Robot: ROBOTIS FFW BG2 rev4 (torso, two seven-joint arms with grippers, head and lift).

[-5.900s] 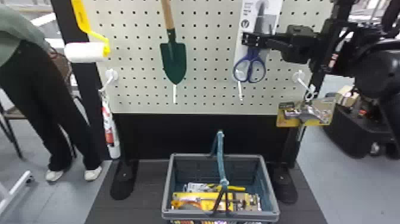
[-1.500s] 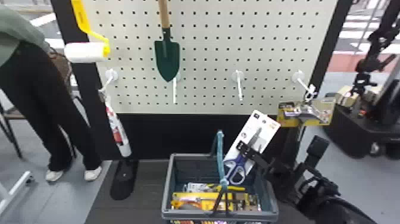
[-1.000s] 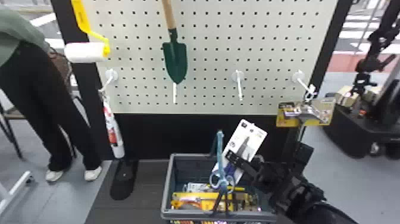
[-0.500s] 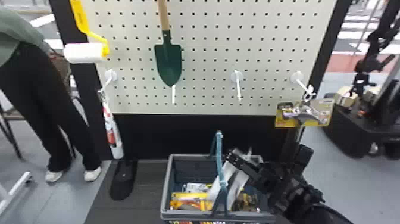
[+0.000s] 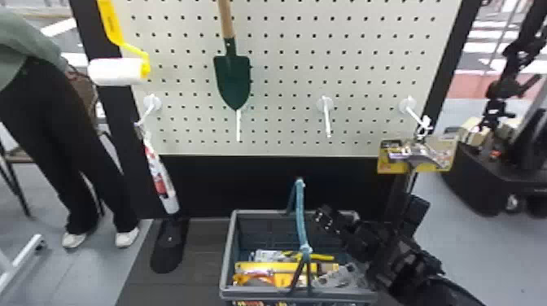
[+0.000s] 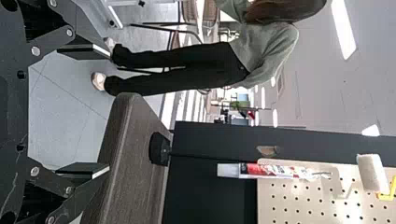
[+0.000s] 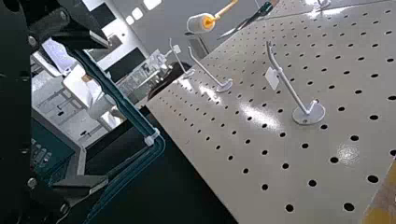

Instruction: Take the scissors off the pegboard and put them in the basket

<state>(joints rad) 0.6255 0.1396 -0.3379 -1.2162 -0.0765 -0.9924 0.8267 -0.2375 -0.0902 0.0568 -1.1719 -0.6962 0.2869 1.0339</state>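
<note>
Hanging wide, right claw (image 5: 324,219) over basket (image 5: 229,252); scissors (image 5: 341,277) inside (direction, long axis unclear).

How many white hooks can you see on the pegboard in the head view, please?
4: the left hook with the tube, the hook below the green trowel, the bare hook, and the right hook with the carded tool. Others may be hidden behind hanging things.

In the head view, the right arm (image 5: 407,260) hid the shopping basket's (image 5: 227,260) right rear corner, and the bottom edge cut off the basket's base. Grey-white packaging (image 5: 342,278) inside was too blurred to tell whether it held the scissors. The top edge cropped the hand trowel's (image 5: 233,79) wooden handle and the paint roller's (image 5: 116,72) yellow grip.
</note>
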